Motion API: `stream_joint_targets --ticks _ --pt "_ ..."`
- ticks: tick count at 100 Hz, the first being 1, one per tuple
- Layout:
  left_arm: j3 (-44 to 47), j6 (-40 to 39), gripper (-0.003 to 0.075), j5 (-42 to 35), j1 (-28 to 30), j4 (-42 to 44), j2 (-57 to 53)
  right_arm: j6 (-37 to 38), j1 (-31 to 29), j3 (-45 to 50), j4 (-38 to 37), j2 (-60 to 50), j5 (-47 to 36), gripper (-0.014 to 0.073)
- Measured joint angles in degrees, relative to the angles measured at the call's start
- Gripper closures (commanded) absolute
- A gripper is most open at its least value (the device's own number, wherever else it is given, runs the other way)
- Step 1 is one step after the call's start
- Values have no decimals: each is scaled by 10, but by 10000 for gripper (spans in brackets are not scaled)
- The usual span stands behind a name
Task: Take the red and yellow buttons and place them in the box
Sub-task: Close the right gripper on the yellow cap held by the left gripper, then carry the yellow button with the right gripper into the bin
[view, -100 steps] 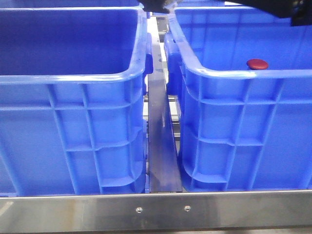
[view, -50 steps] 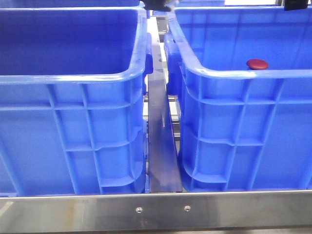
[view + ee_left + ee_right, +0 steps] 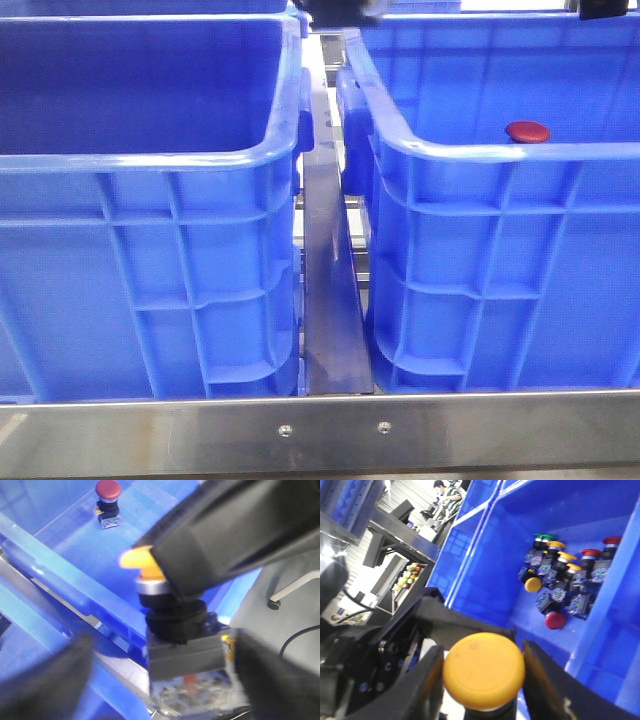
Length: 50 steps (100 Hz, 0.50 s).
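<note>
The yellow button [image 3: 483, 671] has an orange-yellow domed cap on a black collar and grey block [image 3: 186, 656]. My right gripper [image 3: 482, 675] is shut on its cap and holds it in the air above the gap between the crates. My left gripper [image 3: 160, 677] is open, its blurred fingers [image 3: 52, 680] standing wide on either side of the button's grey block. The red button [image 3: 527, 131] stands upright on the floor of the right crate [image 3: 500, 150], and it also shows in the left wrist view [image 3: 108, 490].
Two big blue crates stand side by side; the left crate [image 3: 150, 160] shows nothing inside. A metal rail [image 3: 330, 300] runs between them. A farther crate holds a pile of several red, yellow and green buttons [image 3: 562, 580]. Dark gripper parts [image 3: 340, 8] touch the front view's top edge.
The dark arm at the top right of the front view has drawn mostly out of view. The dark shape at the top centre has shifted slightly right. The red button has not moved.
</note>
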Motion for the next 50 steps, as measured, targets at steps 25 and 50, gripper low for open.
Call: stream_joint_targets --ticks 25,50 --pt "0 0 50 0 0 0 -15 -27 -21 -2 1 -2 -44 500" --pt "0 -48 50 30 73 15 -46 -53 -104 -2 5 -36 -47 500"
